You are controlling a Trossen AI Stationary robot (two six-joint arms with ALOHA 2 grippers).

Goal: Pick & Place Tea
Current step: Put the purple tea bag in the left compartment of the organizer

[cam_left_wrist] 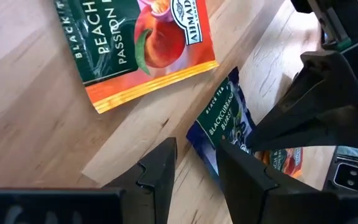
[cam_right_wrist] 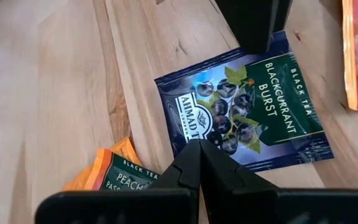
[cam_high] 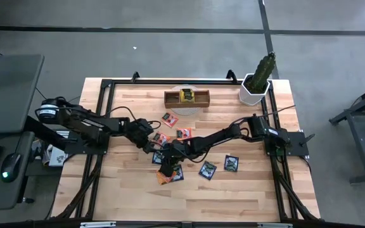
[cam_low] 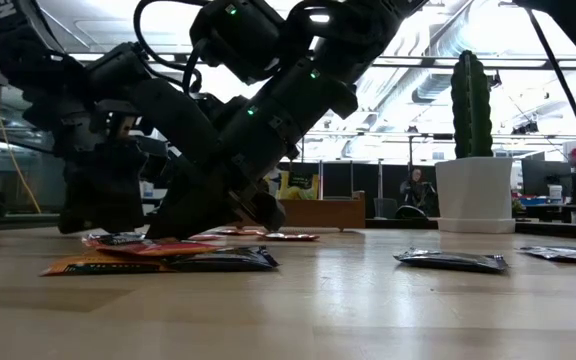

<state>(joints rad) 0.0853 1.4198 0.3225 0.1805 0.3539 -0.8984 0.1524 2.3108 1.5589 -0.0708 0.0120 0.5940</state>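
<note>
Several tea sachets lie flat on the wooden table, orange ones and dark blue ones. A yellow one stands in the brown tray at the far edge. My right gripper is shut, its tips on a blue blackcurrant sachet at mid-table. My left gripper is open just above the wood beside that sachet's corner, with nothing between its fingers. An orange peach sachet lies beyond it. My right gripper rests its shut fingertips on the blue sachet's printed face near one edge. The fingers slant down from the table's right side. The sachet lies flat on the wood.
A white pot with a cactus stands at the far right corner. Another orange sachet lies close beside my right gripper, and more sachets are spread to the right. Black frame rails border the table.
</note>
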